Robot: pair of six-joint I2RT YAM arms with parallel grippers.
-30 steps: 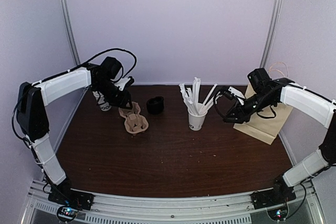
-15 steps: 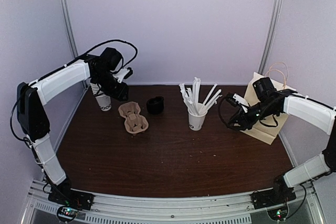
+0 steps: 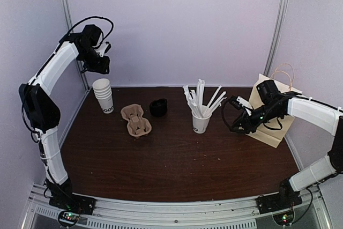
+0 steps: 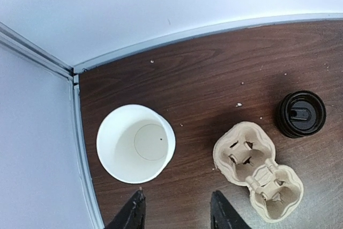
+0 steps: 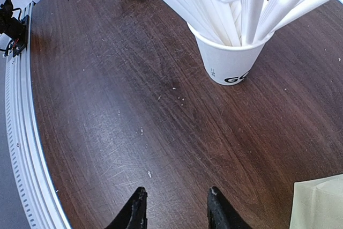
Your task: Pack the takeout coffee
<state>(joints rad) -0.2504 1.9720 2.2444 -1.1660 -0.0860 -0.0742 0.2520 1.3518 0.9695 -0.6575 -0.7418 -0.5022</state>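
Observation:
The takeout coffee is out of view. A loose black dome lid (image 3: 158, 107) (image 4: 301, 113) sits on the table beside a tan pulp cup carrier (image 3: 136, 120) (image 4: 257, 170). A stack of lidless white cups (image 3: 104, 95) (image 4: 136, 143) stands upright at the back left. My left gripper (image 3: 102, 66) (image 4: 177, 210) hangs high above that stack, open and empty. My right gripper (image 3: 233, 119) (image 5: 176, 207) is low over the table, right of the straw cup (image 3: 201, 122) (image 5: 230, 60), open with nothing between its fingers.
A tan paper bag (image 3: 272, 128) (image 5: 319, 205) with string handles lies at the right under my right arm. Side walls and the back wall close the table in. A metal rail (image 5: 21, 132) runs along the near edge.
My left gripper has risen and moved left, from near the cup carrier to above the cup stack. The right arm dropped slightly toward the bag, then held still.

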